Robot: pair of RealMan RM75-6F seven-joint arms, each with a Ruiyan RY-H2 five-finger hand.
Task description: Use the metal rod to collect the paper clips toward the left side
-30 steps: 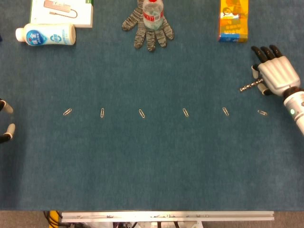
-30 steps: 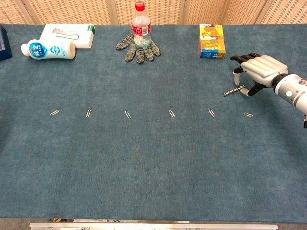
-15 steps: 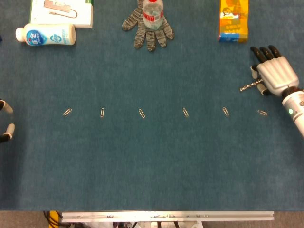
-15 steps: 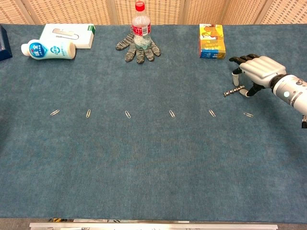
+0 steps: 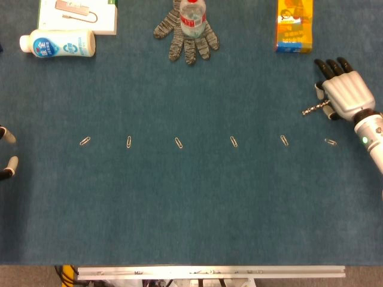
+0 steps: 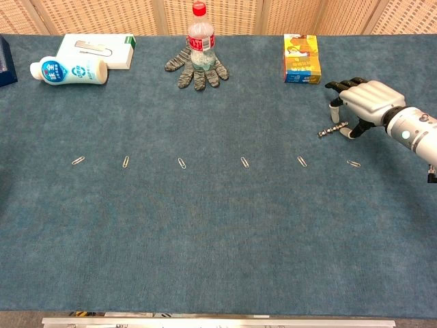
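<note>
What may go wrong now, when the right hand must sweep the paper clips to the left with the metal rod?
1. The right hand seems to hold the metal rod only at its end, so it may slip or turn when pushed.
2. The nearest paper clip lies below the hand, not in front of the rod tip; a sweep begun here may miss it.

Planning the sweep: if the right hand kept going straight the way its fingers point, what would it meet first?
Probably the orange carton; the right hand points toward the far edge, slightly left, though it might pass just beside it.
</note>
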